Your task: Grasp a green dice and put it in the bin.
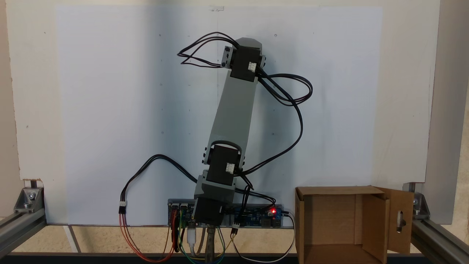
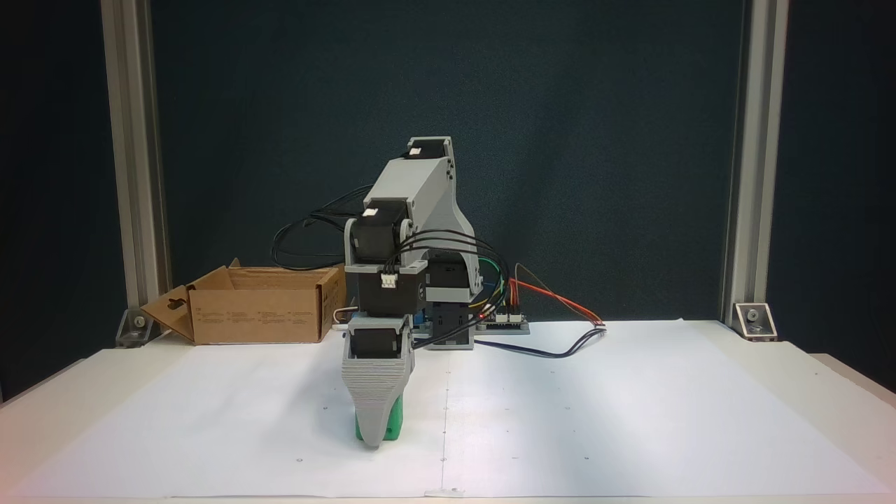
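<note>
Covering table (image 2: 826, 381), white paper (image 2: 630, 420); dark backdrop (image 2: 595, 140); gripper (image 2: 374, 437) possibly touching green dice (image 2: 393, 425).

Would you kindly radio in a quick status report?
Claw down at table, state unclear. Green dice right behind claw tip, on the paper. Bin open, apart. Nothing in the way.

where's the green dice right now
In a fixed view the green dice sits on the white paper left of centre, right behind the lowered gripper, far from the bin.
</note>
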### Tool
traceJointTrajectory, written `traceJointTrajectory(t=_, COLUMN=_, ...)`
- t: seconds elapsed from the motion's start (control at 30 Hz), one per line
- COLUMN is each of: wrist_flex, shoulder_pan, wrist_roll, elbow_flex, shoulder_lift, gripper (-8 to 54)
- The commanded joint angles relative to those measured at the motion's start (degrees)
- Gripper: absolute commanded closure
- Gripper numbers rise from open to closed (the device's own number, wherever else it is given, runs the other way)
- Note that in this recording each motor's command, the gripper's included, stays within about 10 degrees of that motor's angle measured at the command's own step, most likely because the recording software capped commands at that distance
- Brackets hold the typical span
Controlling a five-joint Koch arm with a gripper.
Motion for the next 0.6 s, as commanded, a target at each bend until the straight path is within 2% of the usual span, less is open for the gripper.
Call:
traceJointTrajectory(t=0.0, wrist_flex=-0.79, shoulder_pan=-0.79, wrist_roll=-3.25, elbow_flex=-1.32, shoulder_lift=0.88, gripper=11.5)
traceJointTrajectory(t=0.07, wrist_flex=-1.76, shoulder_pan=-0.7, wrist_roll=-3.16, elbow_flex=-1.32, shoulder_lift=0.88, gripper=13.7)
traceJointTrajectory(t=0.37, wrist_flex=-3.6, shoulder_pan=-0.44, wrist_roll=-3.16, elbow_flex=-1.32, shoulder_lift=0.79, gripper=14.0)
traceJointTrajectory(t=0.53, wrist_flex=-3.69, shoulder_pan=-0.44, wrist_roll=-3.16, elbow_flex=-1.23, shoulder_lift=0.79, gripper=32.8)
traceJointTrajectory(t=0.57, wrist_flex=-3.69, shoulder_pan=-0.35, wrist_roll=-3.16, elbow_flex=-1.14, shoulder_lift=0.79, gripper=34.1)
